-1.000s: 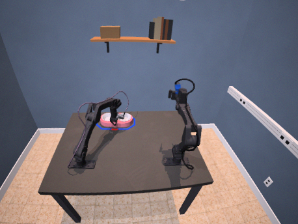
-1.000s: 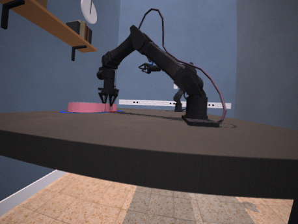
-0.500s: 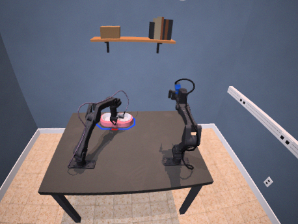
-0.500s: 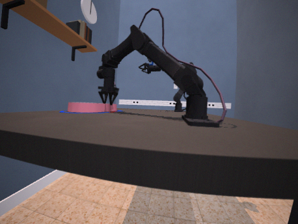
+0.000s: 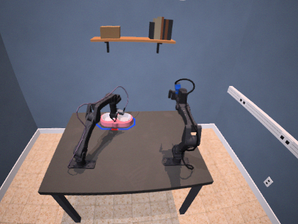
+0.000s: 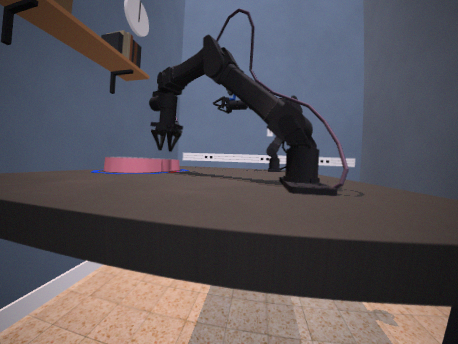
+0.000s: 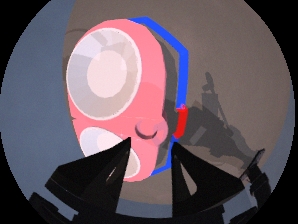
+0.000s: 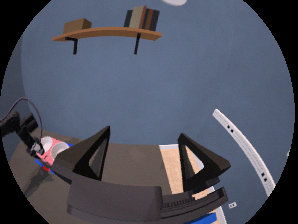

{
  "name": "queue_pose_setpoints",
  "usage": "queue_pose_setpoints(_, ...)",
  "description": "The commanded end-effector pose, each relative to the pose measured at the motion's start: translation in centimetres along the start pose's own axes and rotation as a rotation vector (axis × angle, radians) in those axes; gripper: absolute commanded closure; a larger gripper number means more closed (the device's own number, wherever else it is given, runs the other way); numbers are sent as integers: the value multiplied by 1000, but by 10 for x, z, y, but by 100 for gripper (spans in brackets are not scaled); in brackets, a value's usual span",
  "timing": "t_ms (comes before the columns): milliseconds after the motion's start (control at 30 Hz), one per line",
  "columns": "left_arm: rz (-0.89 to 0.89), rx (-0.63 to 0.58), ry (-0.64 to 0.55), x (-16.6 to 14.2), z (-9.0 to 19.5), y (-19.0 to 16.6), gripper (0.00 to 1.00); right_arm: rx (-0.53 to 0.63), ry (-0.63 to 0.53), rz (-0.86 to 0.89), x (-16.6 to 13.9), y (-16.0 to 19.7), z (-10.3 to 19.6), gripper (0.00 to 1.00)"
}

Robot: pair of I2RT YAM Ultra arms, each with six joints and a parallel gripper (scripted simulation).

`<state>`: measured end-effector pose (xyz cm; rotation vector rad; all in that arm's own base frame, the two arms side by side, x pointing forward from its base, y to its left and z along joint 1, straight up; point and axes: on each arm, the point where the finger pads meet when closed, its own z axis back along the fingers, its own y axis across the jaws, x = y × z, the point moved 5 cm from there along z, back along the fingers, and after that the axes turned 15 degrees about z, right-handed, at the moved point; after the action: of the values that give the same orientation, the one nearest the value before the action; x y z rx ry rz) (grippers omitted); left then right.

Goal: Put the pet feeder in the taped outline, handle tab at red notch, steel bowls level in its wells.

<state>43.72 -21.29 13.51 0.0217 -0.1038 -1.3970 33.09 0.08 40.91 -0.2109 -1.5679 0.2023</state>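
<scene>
The pink pet feeder (image 5: 117, 120) lies inside the blue taped outline (image 5: 97, 126) at the back of the table, a little left of centre. Its handle tab (image 7: 149, 129) points at the red notch (image 7: 180, 121). One steel bowl (image 7: 105, 76) sits level in its well; the other bowl (image 7: 109, 151) is partly hidden behind a finger. My left gripper (image 7: 152, 144) hangs a little above the feeder's middle, fingers apart and empty; it also shows in the exterior view (image 6: 166, 141). My right gripper (image 5: 170, 94) is open and empty, raised high over the table's right side.
A wall shelf (image 5: 133, 40) with a box and books hangs behind the table. A white rail (image 5: 263, 115) runs along the right wall. The two arm bases (image 5: 82, 163) (image 5: 176, 161) stand near the front of the table.
</scene>
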Motion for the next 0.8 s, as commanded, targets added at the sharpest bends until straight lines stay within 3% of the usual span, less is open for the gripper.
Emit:
queue_pose_setpoints(0,8,-12,-2,-3,20,0,53,-26,-75,2,25,-8,8,0)
queue_pose_setpoints(433,14,8,-16,-5,35,1,53,-26,-75,2,25,-8,8,0)
queue_pose_setpoints(467,45,97,-67,-5,59,13,53,-25,-74,2,25,-8,8,0)
queue_pose_setpoints(533,90,73,-49,-10,43,11,53,-23,-73,2,25,-8,7,0)
queue_pose_setpoints(600,154,132,-95,-12,55,20,53,-21,-72,2,24,-8,7,0)
queue_pose_setpoints(700,191,159,-118,-14,61,24,53,-21,-72,2,24,-8,7,0)
queue_pose_setpoints(733,165,117,-107,-4,47,14,53,-19,-72,1,24,-8,7,0)
queue_pose_setpoints(767,190,142,-121,-11,57,19,53,-19,-71,1,24,-8,6,0)
